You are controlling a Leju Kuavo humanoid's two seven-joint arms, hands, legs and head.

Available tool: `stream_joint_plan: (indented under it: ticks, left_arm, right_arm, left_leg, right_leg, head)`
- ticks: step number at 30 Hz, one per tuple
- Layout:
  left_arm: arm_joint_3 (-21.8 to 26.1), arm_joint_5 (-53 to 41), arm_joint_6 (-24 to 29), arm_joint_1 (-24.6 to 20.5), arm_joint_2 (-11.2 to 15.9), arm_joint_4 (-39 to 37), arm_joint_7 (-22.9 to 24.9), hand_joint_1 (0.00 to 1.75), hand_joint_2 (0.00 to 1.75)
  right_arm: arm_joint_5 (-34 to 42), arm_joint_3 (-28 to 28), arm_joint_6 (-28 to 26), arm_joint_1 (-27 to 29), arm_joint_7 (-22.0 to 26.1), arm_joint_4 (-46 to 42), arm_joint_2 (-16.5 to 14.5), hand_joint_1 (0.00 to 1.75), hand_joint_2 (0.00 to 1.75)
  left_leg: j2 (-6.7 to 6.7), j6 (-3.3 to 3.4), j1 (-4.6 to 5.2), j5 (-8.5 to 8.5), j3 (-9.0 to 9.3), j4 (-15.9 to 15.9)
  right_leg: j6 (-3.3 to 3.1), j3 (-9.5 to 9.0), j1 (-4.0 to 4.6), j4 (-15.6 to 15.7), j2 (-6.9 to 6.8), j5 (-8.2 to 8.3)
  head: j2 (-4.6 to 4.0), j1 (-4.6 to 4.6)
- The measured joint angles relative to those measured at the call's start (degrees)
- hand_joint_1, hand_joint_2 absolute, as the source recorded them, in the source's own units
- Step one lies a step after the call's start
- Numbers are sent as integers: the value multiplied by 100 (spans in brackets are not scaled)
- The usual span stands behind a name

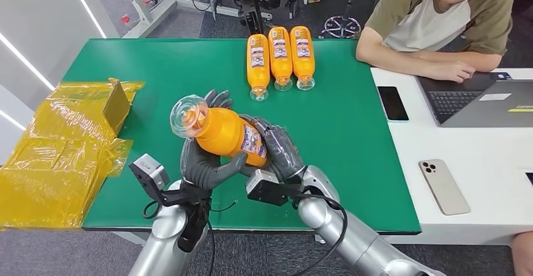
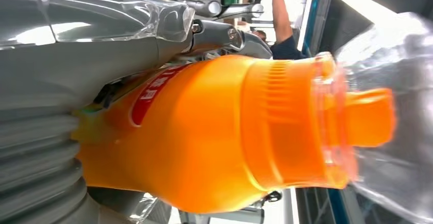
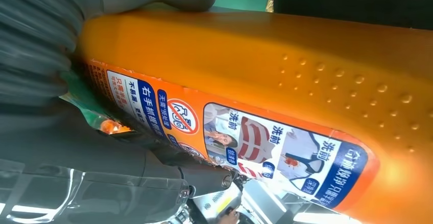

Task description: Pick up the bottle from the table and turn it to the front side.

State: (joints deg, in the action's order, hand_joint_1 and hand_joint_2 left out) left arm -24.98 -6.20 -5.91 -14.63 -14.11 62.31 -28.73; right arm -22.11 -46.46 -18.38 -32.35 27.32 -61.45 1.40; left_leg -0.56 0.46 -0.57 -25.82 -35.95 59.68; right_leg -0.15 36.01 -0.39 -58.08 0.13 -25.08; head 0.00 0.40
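An orange bottle (image 1: 227,132) with a clear cap (image 1: 187,116) is lifted above the green table (image 1: 352,138), tilted with its cap toward the left. My left hand (image 1: 206,163) is open against its body from below and the left. My right hand (image 1: 281,153) grips its base end from the right. Up close in the left wrist view, the bottle (image 2: 214,132) shows its neck and clear cap (image 2: 378,117), with my left hand (image 2: 56,132) open against the body. In the right wrist view the bottle (image 3: 286,71) shows a printed label (image 3: 240,142), and my right hand (image 3: 66,132) holds it.
Three more orange bottles (image 1: 280,57) lie side by side at the table's far edge. A yellow plastic-wrapped box (image 1: 69,144) sits at the left. A person (image 1: 440,24) leans on the white desk (image 1: 478,182) at right, with a laptop (image 1: 484,100) and two phones (image 1: 444,187).
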Motion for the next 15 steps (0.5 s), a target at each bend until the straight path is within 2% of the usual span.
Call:
stream_joint_plan:
  ticks: [15]
  left_arm:
    - [2,10,57,148,3,-4,58,0,175]
  right_arm:
    - [-261,-5,249,32,-181,-48,-9,175,175]
  left_leg:
    - [0,0,1,0,0,1]
  right_leg:
    - [0,0,-1,0,0,0]
  head:
    - [0,-1]
